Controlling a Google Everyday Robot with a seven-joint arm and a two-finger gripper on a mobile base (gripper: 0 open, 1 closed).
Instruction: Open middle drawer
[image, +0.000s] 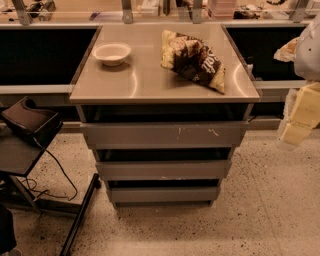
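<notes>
The middle drawer (163, 170) is the wide shallow grey front in the centre of the cabinet, with a faint pale scuff on its lower edge. A dark gap shows above it. Above it is the taller grey front with white scratch marks (165, 135), and below it the narrowest plain front (164, 194). My gripper (295, 134) is the pale cream part at the right edge of the camera view. It hangs to the right of the cabinet above top-drawer height, apart from all the drawers.
A white bowl (111, 52) and a brown chip bag (194, 60) lie on the steel cabinet top (150, 82). A black device on a stand (30, 125) with cables and a black floor leg (80, 215) stands at the left. The floor is speckled.
</notes>
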